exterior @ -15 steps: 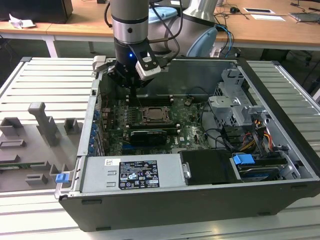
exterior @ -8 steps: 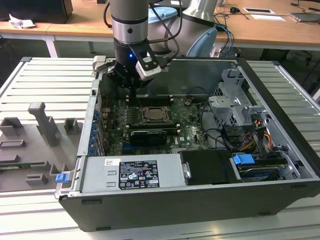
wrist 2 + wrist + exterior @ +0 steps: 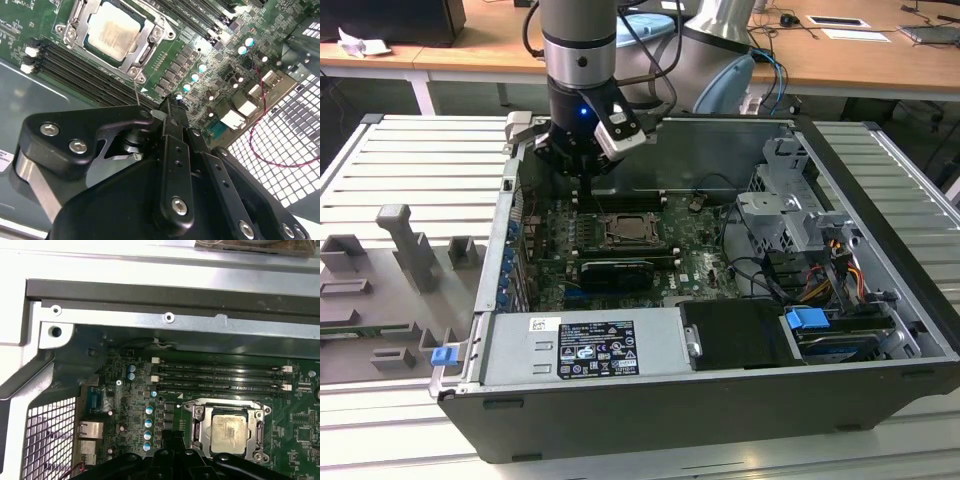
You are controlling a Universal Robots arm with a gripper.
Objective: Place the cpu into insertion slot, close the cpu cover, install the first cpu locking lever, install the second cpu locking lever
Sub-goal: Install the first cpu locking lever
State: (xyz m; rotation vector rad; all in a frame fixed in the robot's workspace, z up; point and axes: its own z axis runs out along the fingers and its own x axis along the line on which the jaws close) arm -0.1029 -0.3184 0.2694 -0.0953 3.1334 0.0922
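The cpu (image 3: 112, 31) lies flat in the insertion slot (image 3: 195, 412) on the green motherboard, its silvery top showing in both wrist views. The cpu cover (image 3: 146, 46) lies down around it as a metal frame. A thin wire locking lever (image 3: 136, 90) rises from the socket corner toward my gripper (image 3: 172, 106). The gripper's fingers are shut together, and I see nothing held between them. In the exterior view the gripper (image 3: 582, 188) hangs above the board's far corner on the exterior view's left, a little away from the insertion slot (image 3: 630, 232). In the first wrist view the cpu (image 3: 229, 429) sits beside the gripper (image 3: 172, 437).
Long black memory slots (image 3: 220, 377) run beside the socket. The open computer case (image 3: 880, 250) holds a drive cage, cables and a power supply (image 3: 585, 348). A perforated case wall (image 3: 280, 145) stands close to the gripper. Grey fixtures (image 3: 410, 250) sit on the slatted table.
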